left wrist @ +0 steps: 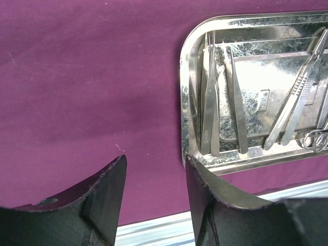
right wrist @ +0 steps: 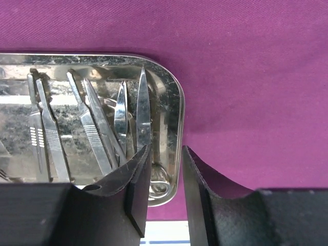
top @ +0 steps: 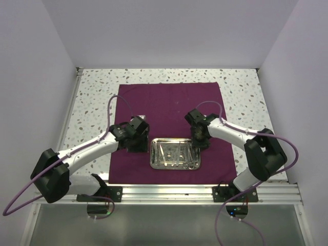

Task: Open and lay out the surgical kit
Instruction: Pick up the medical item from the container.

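Between the left gripper's (left wrist: pixel 155 164) two black fingers nothing was held; the jaws stood apart over bare cloth, just off the near left corner of the steel tray (left wrist: pixel 185 77). On the opposite side, the right gripper's (right wrist: pixel 165 154) two fingers straddled the tray's right rim, one finger over the tray's inside and one over the cloth, with a narrow gap between them. Whether they pinched the rim could not be told.

One tray lay on one dark purple cloth (left wrist: pixel 92 77), which was spread flat and open on the speckled table (top: pixel 92 87); the tray sat near the cloth's near edge, between the two arms. All instruments lay inside the tray. At its left end were at least two pointed tweezers (left wrist: pixel 210 97), side by side, then two ribbed flat handles (left wrist: pixel 296 100) slanted together, and ring handles (left wrist: pixel 318 139) at the frame's edge. At its right end, two closed, pointed scissors-like instruments lay side by side, with four flat handles beside them; overlap made an exact total uncertain.
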You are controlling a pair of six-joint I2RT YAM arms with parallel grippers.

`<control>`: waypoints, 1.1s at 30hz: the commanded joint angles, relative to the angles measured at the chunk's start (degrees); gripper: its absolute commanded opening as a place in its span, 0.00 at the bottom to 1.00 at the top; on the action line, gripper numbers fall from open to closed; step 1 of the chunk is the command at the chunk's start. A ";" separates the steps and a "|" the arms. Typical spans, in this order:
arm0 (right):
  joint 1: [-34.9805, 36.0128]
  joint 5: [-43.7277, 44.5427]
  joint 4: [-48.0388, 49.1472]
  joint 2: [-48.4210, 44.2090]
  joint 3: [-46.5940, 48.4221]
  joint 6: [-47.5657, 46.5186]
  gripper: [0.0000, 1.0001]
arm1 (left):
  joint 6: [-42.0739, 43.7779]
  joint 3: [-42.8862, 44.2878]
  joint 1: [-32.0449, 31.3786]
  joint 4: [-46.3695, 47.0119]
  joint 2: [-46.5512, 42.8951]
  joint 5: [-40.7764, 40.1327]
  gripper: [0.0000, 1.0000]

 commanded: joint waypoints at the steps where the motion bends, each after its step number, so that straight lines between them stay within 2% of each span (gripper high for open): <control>1: 0.66 1.37 2.87 0.22 -0.16 1.43 0.34 | 1.27 1.78 -0.09 -1.72 -2.23 -1.93 0.53; 11: 2.86 1.11 1.29 -1.36 2.30 4.06 0.33 | 1.89 1.61 -0.17 -1.89 -2.94 -2.46 0.52; 23: 3.82 2.60 3.74 4.97 -0.06 5.73 0.33 | 2.59 2.22 -0.17 -2.33 -3.02 -3.07 0.52; 25: 3.91 1.90 4.89 5.93 -1.03 5.82 0.32 | 2.59 2.13 -0.09 -2.51 -3.37 -3.34 0.58; 26: 4.00 1.64 6.02 6.81 -1.73 6.00 0.30 | 2.59 2.13 -0.17 -2.51 -3.46 -3.51 0.66; 27: 4.00 1.37 6.56 7.42 -2.00 6.00 0.23 | 2.50 2.13 -0.17 -2.60 -3.72 -3.60 0.73; 28: 4.00 0.85 6.91 7.87 -2.26 6.00 0.19 | 2.33 1.70 0.00 -2.60 -3.90 -3.60 0.84; 29: 4.00 0.67 7.52 8.74 -2.35 6.09 0.14 | 2.15 1.43 0.26 -2.60 -4.16 -3.34 0.99; 31: 4.18 0.41 7.62 9.19 -2.18 6.00 0.00 | 2.41 0.38 1.84 -1.99 -4.60 -2.20 1.00; 33: 4.18 1.02 6.48 8.67 -1.21 6.00 0.00 | 2.77 0.11 2.64 -1.72 -5.31 -1.14 1.00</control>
